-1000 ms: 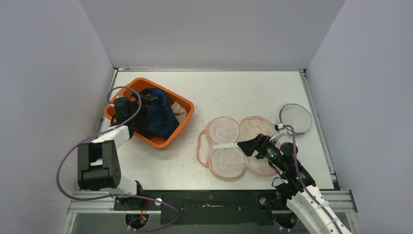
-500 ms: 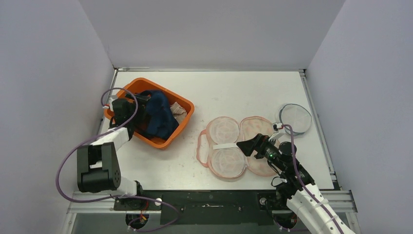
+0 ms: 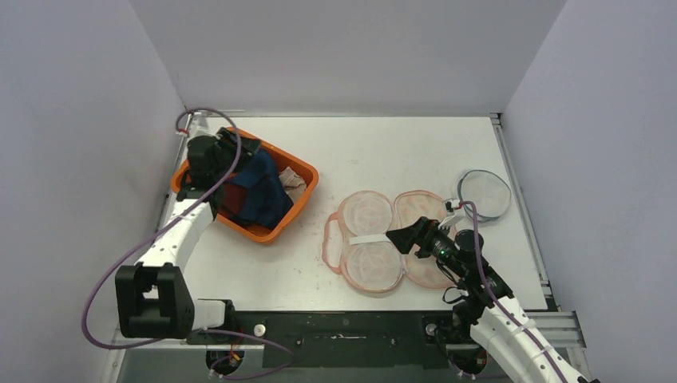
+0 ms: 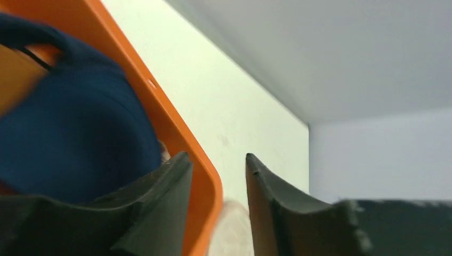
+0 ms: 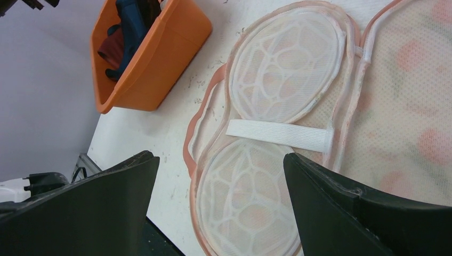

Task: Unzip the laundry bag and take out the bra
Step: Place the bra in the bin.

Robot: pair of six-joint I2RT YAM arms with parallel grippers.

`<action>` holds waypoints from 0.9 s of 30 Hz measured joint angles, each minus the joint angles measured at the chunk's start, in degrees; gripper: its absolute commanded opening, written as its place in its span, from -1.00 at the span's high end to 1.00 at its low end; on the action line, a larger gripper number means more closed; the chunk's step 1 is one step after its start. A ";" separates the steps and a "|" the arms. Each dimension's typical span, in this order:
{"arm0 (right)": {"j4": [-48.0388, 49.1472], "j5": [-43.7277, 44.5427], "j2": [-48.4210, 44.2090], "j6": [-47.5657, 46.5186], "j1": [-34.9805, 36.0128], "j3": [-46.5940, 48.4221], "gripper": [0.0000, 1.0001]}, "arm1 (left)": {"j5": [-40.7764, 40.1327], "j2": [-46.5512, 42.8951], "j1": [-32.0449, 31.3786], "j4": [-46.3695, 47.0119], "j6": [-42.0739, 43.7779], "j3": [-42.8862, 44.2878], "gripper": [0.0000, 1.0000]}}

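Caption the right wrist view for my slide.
Open right claw hovers over the pink-trimmed mesh laundry bag on the white table, with an orange bin of clothes beyond.

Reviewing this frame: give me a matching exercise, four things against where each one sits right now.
Things:
1 orange basket
2 laundry bag
3 round mesh disc
4 left gripper

Places:
A spread open in the middle of the table
B far right side
C left side, holding blue clothing
D above the basket's far end

Pairs: 1-C, 2-A, 3-B, 4-D.
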 measured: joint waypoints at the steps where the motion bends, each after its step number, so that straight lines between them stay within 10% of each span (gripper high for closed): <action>1: 0.00 0.00 0.04 0.00 0.02 0.00 -0.83 | 1.51 1.22 -2.45 0.26 0.37 0.52 0.44; 6: -0.31 0.24 -0.98 0.00 0.02 0.00 -0.83 | 6.54 6.47 -10.08 -0.15 1.79 -0.20 0.68; 27: -9.40 2.14 -6.78 -0.74 0.39 2.19 -0.79 | 1.18 16.24 -4.76 0.63 1.64 -3.93 0.74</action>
